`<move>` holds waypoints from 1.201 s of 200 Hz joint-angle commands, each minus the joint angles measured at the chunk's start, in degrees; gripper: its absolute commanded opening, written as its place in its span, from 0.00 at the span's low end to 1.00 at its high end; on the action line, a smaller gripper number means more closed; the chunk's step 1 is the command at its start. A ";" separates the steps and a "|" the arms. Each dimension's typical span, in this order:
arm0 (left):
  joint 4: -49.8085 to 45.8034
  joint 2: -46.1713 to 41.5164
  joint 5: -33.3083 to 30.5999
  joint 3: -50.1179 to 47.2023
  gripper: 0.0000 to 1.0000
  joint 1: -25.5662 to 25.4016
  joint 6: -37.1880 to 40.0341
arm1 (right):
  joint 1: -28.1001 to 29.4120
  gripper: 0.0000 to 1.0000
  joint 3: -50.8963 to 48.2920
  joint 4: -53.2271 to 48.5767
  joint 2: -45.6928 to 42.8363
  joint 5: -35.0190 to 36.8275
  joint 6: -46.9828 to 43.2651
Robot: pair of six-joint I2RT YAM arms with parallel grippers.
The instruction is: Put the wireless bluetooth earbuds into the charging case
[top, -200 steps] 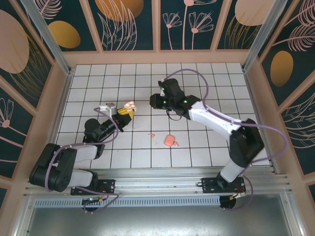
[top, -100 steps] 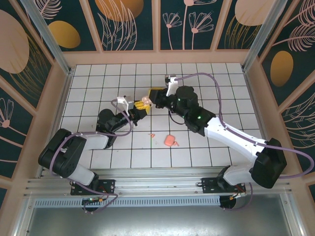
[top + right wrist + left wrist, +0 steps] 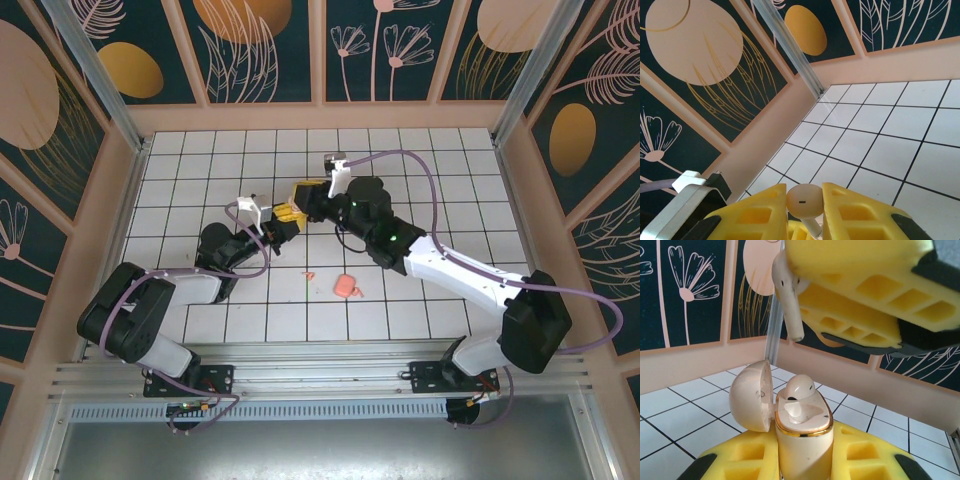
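Right gripper point(image 3: 805, 202) clenched on an earbud point(image 3: 787, 297), stem down, just above the left gripper point(image 3: 802, 462), which grasps the open charging case point(image 3: 802, 440). Line your stem over the empty socket point(image 3: 796, 412) beside the seated earbud point(image 3: 799, 387), then lower slowly.

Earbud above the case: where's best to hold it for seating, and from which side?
Pinch the earbud by its rounded head, coming in level from the side, as the right gripper does. Its stem then hangs free, pointing down at the open charging case, so it can likely slide into the empty socket beside the seated earbud.
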 commanded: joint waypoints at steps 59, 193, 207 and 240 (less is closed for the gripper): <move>4.83 -1.11 -1.99 1.65 0.06 -0.37 -1.71 | 0.89 0.20 -2.79 3.71 0.29 -0.48 0.07; 3.83 -3.01 -2.48 1.83 0.06 -0.39 -1.07 | 1.19 0.20 -3.26 2.62 1.60 -2.38 0.78; 3.43 -3.41 -2.44 1.84 0.06 -0.39 -0.83 | 1.19 0.20 -3.49 2.31 1.65 -2.22 0.78; 3.34 -3.86 -2.12 1.95 0.06 -0.37 -0.66 | 1.17 0.20 -3.60 2.12 2.25 -2.37 0.78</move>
